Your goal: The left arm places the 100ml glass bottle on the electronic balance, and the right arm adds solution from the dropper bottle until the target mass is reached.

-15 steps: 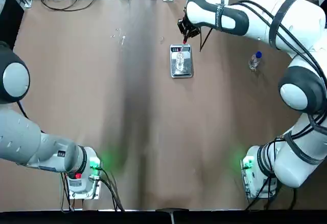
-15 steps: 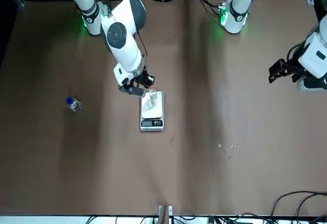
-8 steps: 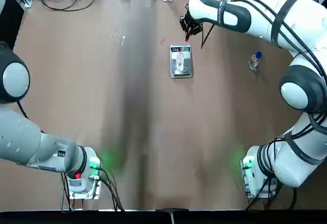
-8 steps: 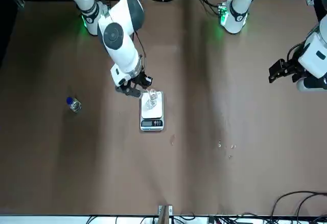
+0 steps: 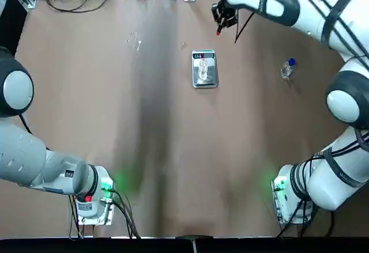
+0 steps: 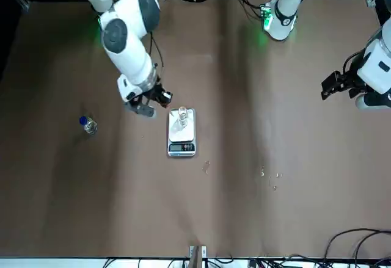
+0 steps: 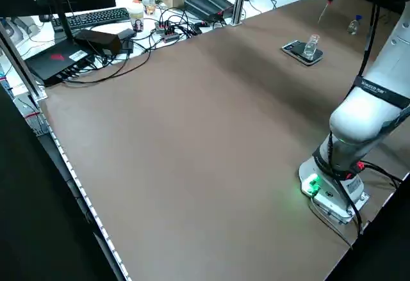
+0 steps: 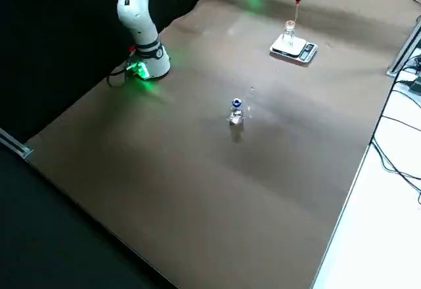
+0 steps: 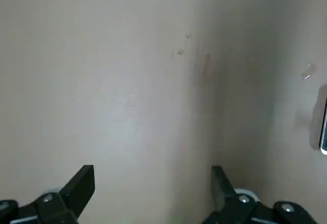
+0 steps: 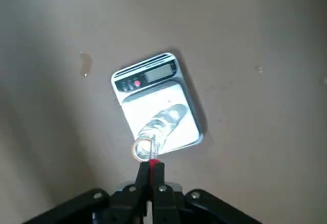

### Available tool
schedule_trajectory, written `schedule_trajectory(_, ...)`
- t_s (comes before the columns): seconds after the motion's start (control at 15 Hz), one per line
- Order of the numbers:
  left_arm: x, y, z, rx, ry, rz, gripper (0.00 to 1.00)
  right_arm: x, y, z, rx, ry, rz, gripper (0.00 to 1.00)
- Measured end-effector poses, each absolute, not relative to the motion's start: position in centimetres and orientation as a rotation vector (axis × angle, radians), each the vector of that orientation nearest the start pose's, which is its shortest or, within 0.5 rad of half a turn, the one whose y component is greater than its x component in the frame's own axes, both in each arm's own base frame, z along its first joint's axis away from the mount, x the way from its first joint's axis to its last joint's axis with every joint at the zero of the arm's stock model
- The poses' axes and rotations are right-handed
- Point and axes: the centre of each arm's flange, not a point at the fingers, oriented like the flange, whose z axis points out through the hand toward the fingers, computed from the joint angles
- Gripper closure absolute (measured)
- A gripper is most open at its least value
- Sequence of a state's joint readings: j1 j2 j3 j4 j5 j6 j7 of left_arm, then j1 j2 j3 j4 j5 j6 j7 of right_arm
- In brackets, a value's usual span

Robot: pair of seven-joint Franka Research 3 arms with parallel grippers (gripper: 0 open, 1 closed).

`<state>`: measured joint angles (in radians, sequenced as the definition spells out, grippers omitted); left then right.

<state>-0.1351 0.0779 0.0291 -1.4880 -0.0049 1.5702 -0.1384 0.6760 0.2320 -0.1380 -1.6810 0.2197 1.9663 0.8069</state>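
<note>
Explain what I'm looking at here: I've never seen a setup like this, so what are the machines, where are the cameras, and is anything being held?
Two white robot arms sit at a brown table, filmed from overhead, across the table, both sides, and each wrist. A clear glass bottle stands on a small electronic balance. The right gripper, raised beyond the balance, is shut on a thin red-topped dropper. The blue-collared dropper bottle stands apart toward the right. The left gripper is open and empty, parked over the table's left side.

Brown table (image 5: 161, 138), electronic balance (image 5: 204, 68), dropper bottle (image 5: 287, 68)
</note>
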Motion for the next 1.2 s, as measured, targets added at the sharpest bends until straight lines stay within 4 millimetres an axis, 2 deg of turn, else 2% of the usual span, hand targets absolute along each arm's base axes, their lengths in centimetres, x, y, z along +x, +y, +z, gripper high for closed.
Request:
schedule_trajectory(0.27,57.5,-6.7,61.8,-3.147,-0.04,-0.002,0.0,54.8,27.5,50.0,-2.938,0.543,0.172,0.95)
schedule_trajectory(0.4,57.5,-8.1,61.3,-3.163,-0.006,0.017,0.0,55.8,22.8,51.0,-2.941,0.543,0.199,0.95)
schedule_trajectory(0.47,57.5,-9.4,60.8,-3.172,0.013,0.036,0.0,56.3,20.2,51.4,-2.939,0.549,0.205,0.95)
schedule_trajectory(0.6,57.5,-13.1,58.9,-3.182,0.017,0.096,0.0,57.5,15.0,51.9,-2.936,0.563,0.19,0.95)
schedule_trajectory(0.8,57.7,-20.8,54.3,-3.176,-0.007,0.179,0.0,58.6,7.8,51.0,-2.989,0.541,0.174,0.95)
schedule_trajectory(1.0,58.0,-28.4,50.2,-3.194,-0.064,0.116,0.0,58.7,2.6,49.1,-3.034,0.487,0.179,0.95)
schedule_trajectory(1.2,57.3,-35.5,46.8,-3.238,-0.158,0.013,0.0,58.6,-1.6,48.2,-3.038,0.445,0.157,0.95)
